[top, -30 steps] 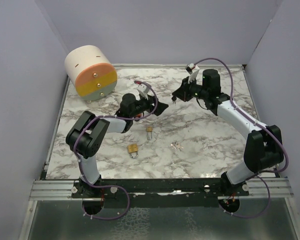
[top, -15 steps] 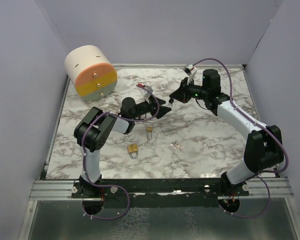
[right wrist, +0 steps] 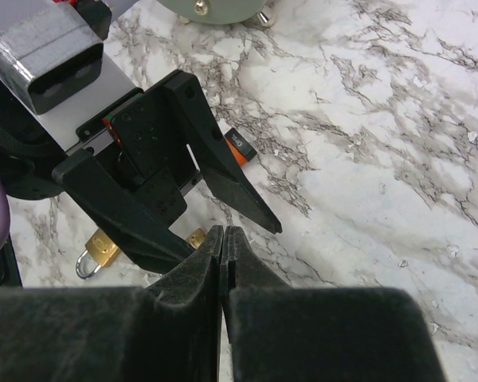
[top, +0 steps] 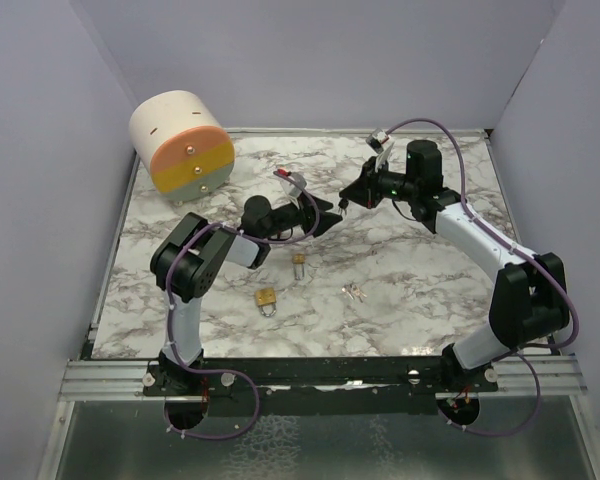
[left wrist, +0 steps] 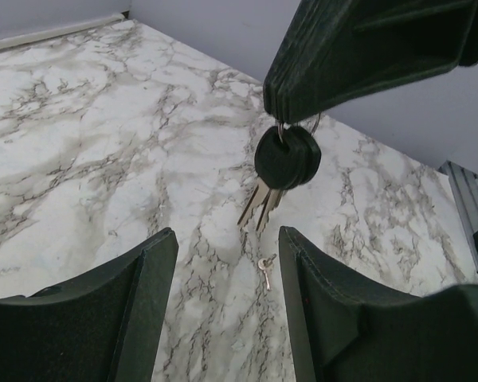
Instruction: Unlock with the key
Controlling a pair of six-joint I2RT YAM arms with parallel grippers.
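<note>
The key bunch point(left wrist: 285, 159) hangs from the right gripper point(top: 347, 199), just right of the left gripper point(top: 323, 216). Nearer on the table point(top: 430, 290) lies a padlock point(top: 299, 261), with a second padlock point(top: 267, 298) to its left and small keys point(top: 354, 291) to its right. The drawer unit point(top: 180, 148) stands far left.

Left arm point(top: 183, 335) and right arm point(top: 470, 230): white shells between black joint housings; a purple cable point(top: 420, 119) runs along each, looping at base and wrist. Left gripper point(left wrist: 227, 239): fingers dark, matte, wedge-shaped, with finely layered surfaces; right gripper point(right wrist: 223, 232): fingers likewise dark. Grey box point(right wrist: 46, 49) mounted on the left wrist.
</note>
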